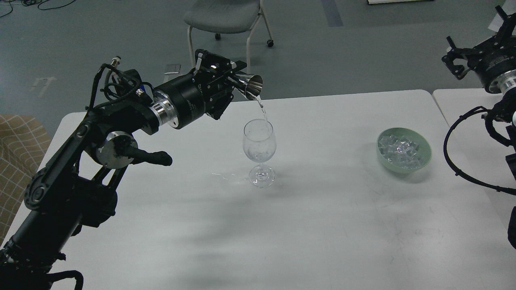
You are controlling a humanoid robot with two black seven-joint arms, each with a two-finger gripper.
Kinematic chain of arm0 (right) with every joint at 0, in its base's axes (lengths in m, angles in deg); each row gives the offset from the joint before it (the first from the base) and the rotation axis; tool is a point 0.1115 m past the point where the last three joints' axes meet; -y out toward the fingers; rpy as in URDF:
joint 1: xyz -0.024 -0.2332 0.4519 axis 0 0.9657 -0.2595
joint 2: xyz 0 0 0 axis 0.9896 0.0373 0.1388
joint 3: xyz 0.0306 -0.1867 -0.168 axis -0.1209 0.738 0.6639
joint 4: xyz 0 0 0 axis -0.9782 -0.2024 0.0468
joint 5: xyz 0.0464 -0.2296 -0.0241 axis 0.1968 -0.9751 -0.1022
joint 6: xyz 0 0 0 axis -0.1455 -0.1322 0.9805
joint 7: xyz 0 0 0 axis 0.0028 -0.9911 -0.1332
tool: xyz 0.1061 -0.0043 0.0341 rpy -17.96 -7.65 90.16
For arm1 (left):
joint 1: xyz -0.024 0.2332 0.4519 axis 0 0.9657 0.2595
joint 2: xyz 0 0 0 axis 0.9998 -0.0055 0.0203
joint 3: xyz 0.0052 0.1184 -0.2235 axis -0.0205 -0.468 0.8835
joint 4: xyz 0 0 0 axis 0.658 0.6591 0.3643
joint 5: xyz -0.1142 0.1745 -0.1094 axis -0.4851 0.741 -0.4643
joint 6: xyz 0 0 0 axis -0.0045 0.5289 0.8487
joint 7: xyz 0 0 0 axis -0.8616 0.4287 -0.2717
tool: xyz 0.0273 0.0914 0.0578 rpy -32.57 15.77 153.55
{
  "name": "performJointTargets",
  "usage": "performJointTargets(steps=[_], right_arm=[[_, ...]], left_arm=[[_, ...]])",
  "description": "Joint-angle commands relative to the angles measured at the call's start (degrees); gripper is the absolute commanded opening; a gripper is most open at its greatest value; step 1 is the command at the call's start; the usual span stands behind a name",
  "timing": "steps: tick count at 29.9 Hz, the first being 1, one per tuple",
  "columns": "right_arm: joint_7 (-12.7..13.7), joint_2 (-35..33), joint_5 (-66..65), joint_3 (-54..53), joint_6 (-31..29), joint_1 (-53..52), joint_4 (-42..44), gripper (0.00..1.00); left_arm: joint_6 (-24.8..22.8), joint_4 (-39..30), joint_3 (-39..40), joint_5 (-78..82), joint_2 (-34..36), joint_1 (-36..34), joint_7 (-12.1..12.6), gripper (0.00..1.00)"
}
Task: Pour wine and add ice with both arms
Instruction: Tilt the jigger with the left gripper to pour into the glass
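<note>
A clear wine glass [259, 151] stands upright mid-table. My left gripper [238, 80] is shut on a small metal jigger [252, 86], tipped on its side above and just left of the glass. A thin stream of clear wine [263, 109] falls from the jigger's rim into the glass, where a little liquid sits in the bowl. A green bowl [404, 150] full of small clear ice cubes [399, 151] sits to the right. My right gripper [471, 56] hangs high at the far right, beyond the bowl, empty; its fingers look spread apart.
The white table [314, 225] bears a small spill of drops [225, 176] just left of the glass's foot. A second table [463, 121] abuts on the right. A grey wheeled chair [225, 16] stands on the floor behind the table.
</note>
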Motion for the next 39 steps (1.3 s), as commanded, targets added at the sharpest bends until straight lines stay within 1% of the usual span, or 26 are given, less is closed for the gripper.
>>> performJointTargets(steps=[1, 8, 15, 19, 31, 39], right_arm=[[-0.04, -0.02, 0.07, -0.03, 0.01, 0.00, 0.00, 1.00], [-0.04, -0.29, 0.07, 0.06, 0.01, 0.09, 0.09, 1.00], [-0.04, -0.29, 0.07, -0.03, -0.08, 0.00, 0.00, 1.00], [-0.04, -0.29, 0.07, -0.03, -0.17, 0.00, 0.00, 1.00], [0.05, -0.38, 0.07, -0.64, -0.17, 0.00, 0.09, 1.00], [0.05, -0.38, 0.07, -1.17, -0.17, 0.00, 0.09, 1.00]], left_arm=[[-1.07, -0.01, -0.02, 2.18, 0.14, -0.05, 0.00, 0.11], [-2.47, 0.17, -0.11, 4.21, 1.02, -0.66, 0.00, 0.11], [-2.92, 0.35, -0.19, 4.38, 2.43, -2.25, 0.00, 0.11], [-4.14, 0.26, -0.72, 6.75, 2.43, -2.51, 0.00, 0.11], [-4.41, 0.17, -1.42, 7.37, 2.43, -4.62, 0.49, 0.11], [-4.50, 0.08, -2.83, 12.03, 2.43, -5.67, 0.49, 0.11]])
